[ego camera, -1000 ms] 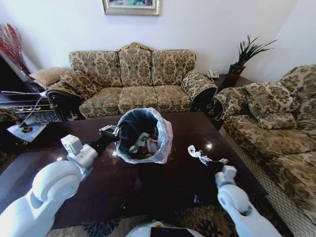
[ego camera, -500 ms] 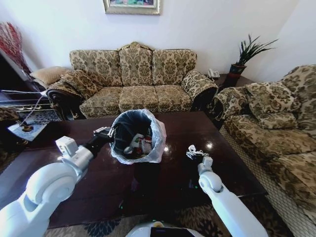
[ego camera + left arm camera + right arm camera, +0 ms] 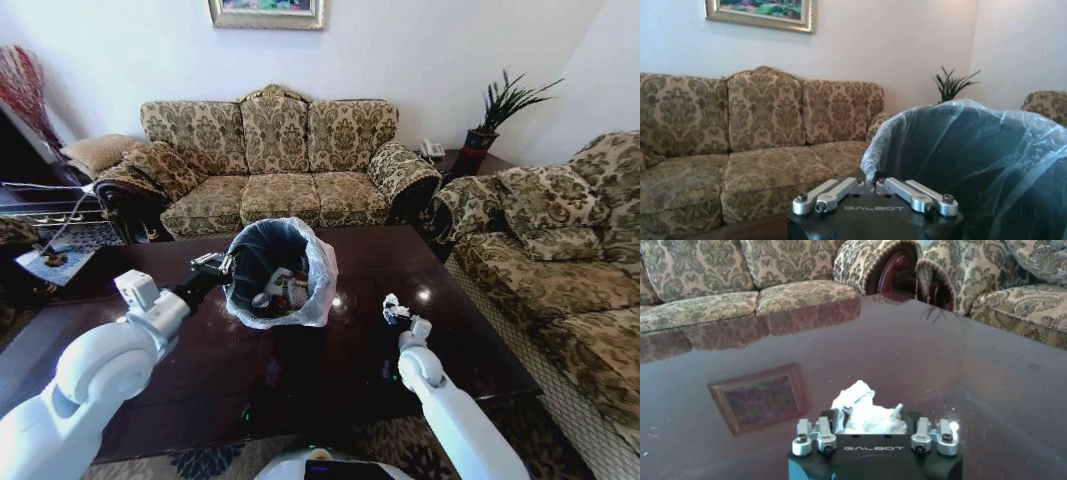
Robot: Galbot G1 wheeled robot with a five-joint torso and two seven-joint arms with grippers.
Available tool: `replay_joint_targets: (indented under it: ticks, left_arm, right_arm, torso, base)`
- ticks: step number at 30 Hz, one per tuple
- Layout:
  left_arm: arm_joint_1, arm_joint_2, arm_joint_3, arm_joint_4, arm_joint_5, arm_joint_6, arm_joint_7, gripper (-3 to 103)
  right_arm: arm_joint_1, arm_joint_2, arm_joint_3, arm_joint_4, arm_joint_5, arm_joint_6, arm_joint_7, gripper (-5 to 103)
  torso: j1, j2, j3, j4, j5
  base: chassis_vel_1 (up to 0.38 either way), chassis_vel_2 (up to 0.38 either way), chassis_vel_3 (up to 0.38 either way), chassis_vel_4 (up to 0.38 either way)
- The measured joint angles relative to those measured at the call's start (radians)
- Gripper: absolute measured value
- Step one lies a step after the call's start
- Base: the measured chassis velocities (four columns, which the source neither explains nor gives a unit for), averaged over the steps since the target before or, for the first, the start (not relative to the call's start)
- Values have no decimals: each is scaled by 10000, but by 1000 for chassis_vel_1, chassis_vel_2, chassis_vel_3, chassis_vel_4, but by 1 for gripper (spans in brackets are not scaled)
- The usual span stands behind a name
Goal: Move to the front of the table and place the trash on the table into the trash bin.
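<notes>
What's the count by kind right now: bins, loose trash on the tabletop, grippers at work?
Trash bin: 1, tilted, rim held by the left gripper
Crumpled white wrapper: 1, on the table, between the right gripper's fingers
Grippers at work: 2
Total: 4. Items already inside the bin are too jumbled to count.

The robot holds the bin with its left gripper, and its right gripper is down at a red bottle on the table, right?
Not a red bottle. In the right wrist view, the right gripper is at a crumpled white wrapper on the table. The left gripper does hold the trash bin.
</notes>
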Motion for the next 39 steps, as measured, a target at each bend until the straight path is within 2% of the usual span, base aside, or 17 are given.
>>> replay_joint_targets:
  ticks: [3,4,7,9,12,13,15,17,22,26,27,31,32,34,35,37,39]
  left_arm:
    - [-158,83,82,73,-11,-9,20,3]
    - [-158,83,82,73,-11,-9,20,3]
    - [-234,105,91,147,-21,-24,78,3]
    - [-238,98,91,158,-21,-27,108,3]
    - [-263,79,127,170,-22,-35,147,3]
    - [-263,79,127,170,-22,-35,147,3]
    - [-301,94,166,173,-23,-37,152,3]
    - [-316,119,171,173,-27,-37,155,3]
    - [-488,221,344,220,-36,-39,141,3]
    - [-613,180,647,389,-15,-40,129,3]
    - [-613,180,647,389,-15,-40,129,3]
    - [-712,370,868,661,35,-38,157,3]
    - [-712,370,868,661,35,-38,157,3]
    - [-898,636,1019,781,-29,6,161,3]
    - [-898,636,1019,781,-29,6,161,3]
    - [-1228,935,1184,907,-213,63,158,3]
    - [-1490,1174,1354,1058,-314,80,151,3]
  right_arm:
    - [-31,66,19,32,-19,7,60,45]
    - [-31,66,19,32,-19,7,60,45]
    - [-69,150,47,6,-64,8,73,29]
    - [-71,172,59,-14,-73,11,81,29]
    - [-68,191,117,-15,-62,46,97,13]
    - [-68,191,117,-15,-62,46,97,13]
    - [-66,132,221,332,75,77,174,3]
    - [-75,14,266,666,226,81,227,2]
    - [-111,-860,430,2483,667,168,276,2]
    - [209,-1869,677,3889,625,358,-408,2]
    - [209,-1869,677,3889,625,358,-408,2]
    - [1393,-3366,651,5484,2290,389,-1213,2]
    - [1393,-3366,651,5484,2290,389,-1213,2]
    - [2280,-4252,421,6162,3308,391,-1967,2]
    - [2280,-4252,421,6162,3308,391,-1967,2]
    - [3653,-4883,-54,6567,4492,366,-2662,2]
    - [5112,-5011,-605,6728,5755,20,-2972,2]
  torso:
    - [0,0,0,-1,1]
    - [0,0,0,-1,1]
    - [0,0,0,0,1]
    - [0,0,0,0,1]
    - [0,0,0,1,2]
    - [0,0,0,1,2]
    - [1,0,0,-1,4]
    - [1,0,0,0,4]
    - [0,1,-1,1,-2]
    - [0,0,0,-5,2]
    - [0,0,0,-5,2]
    - [0,0,0,2,-3]
    - [0,0,0,2,-3]
    - [0,0,0,0,-1]
    - [0,0,0,0,-1]
    - [0,1,0,-3,2]
    - [0,1,0,-5,1]
  base:
    - [0,0,0,0]
    - [0,0,0,0]
    - [0,0,0,0]
    - [0,0,0,0]
    - [0,0,0,0]
    - [0,0,0,0]
    - [0,0,0,0]
    - [0,0,0,0]
    - [0,0,0,0]
    - [0,0,0,0]
    - [0,0,0,0]
    - [0,0,0,0]
    - [0,0,0,0]
    - [0,0,0,0]
    - [0,0,0,0]
    - [0,0,0,0]
    - [0,0,0,0]
